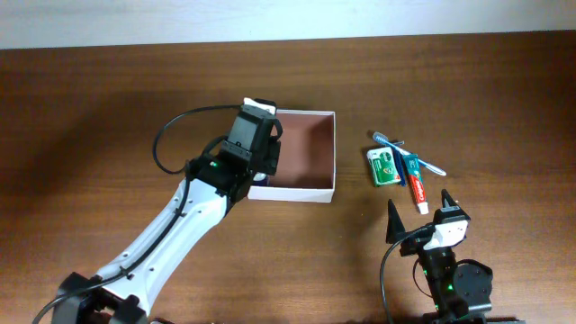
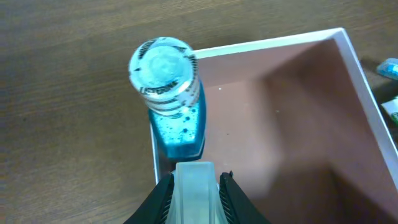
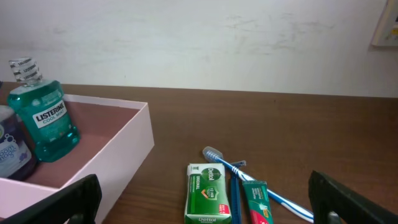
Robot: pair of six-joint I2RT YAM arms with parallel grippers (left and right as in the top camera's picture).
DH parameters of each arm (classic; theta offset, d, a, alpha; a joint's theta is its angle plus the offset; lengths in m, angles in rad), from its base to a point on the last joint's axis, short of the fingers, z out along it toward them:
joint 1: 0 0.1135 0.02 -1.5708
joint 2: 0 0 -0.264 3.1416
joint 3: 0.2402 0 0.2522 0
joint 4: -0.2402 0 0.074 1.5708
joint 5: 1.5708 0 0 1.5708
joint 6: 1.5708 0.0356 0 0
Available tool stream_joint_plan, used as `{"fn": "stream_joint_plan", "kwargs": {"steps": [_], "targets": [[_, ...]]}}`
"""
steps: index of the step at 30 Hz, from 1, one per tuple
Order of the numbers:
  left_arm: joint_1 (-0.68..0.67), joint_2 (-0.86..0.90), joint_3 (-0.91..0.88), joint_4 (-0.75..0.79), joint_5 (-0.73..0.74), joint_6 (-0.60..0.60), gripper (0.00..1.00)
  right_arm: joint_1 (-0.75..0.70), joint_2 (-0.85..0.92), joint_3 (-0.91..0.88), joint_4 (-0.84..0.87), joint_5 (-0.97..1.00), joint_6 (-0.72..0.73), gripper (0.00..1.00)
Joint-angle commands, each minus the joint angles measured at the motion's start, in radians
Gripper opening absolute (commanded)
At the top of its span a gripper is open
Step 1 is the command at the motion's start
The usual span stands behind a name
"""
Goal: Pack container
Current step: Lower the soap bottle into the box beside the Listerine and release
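Note:
The container (image 1: pixel 297 193) is a square, shallow box with white walls and a pinkish-brown inside, at mid-table. It also shows in the left wrist view (image 2: pixel 267 45) and the right wrist view (image 3: pixel 118 149). A blue-green Listerine mouthwash bottle (image 2: pixel 169 93) stands upright in its corner (image 3: pixel 43 118). My left gripper (image 1: pixel 263 153) hangs over the box's left side, shut on a dark blue-purple bottle (image 2: pixel 194 193) just inside the wall. My right gripper (image 1: pixel 418 216) is open and empty (image 3: pixel 204 179), raised over the table in front of the loose toiletries.
Right of the box lie a green Dettol soap packet (image 1: pixel 384 166) (image 3: pixel 209 193), a blue-and-white toothbrush (image 1: pixel 405 153) (image 3: pixel 249 174), a toothpaste tube (image 1: pixel 416 184) (image 3: pixel 256 202) and a blue razor (image 3: pixel 235 196). A white wall stands behind the table.

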Motion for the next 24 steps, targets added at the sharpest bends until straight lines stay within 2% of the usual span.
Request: {"fn": "stream_joint_plan", "kwargs": {"steps": [1,6,7,8,10,14,20,24], "targets": [[0.014,0.008,0.008,-0.003,-0.011,0.005,0.10,-0.008,-0.007,-0.005,-0.005,-0.002,-0.001,0.99],[0.014,0.023,0.008,-0.003,-0.011,0.005,0.11,-0.008,-0.007,-0.005,-0.005,-0.002,-0.001,0.99],[0.014,0.024,0.008,-0.003,-0.011,0.005,0.14,-0.008,-0.007,-0.005,-0.005,-0.002,-0.001,0.99],[0.014,0.024,0.008,-0.003,-0.011,0.005,0.23,-0.008,-0.007,-0.005,-0.005,-0.002,-0.001,0.99],[0.014,0.024,0.008,-0.003,-0.011,0.005,0.27,-0.008,-0.007,-0.005,-0.005,-0.002,-0.001,0.99],[0.014,0.024,0.008,-0.003,-0.005,0.005,0.44,-0.008,-0.007,-0.005,-0.005,-0.002,-0.001,0.99],[0.013,0.005,0.009,-0.003,0.002,0.005,0.47,-0.008,-0.007,-0.005,-0.005,-0.002,-0.001,0.99],[0.013,-0.089,0.009,-0.013,0.060,0.005,0.47,-0.008,-0.007,-0.005,-0.005,-0.002,-0.001,0.99]]}}
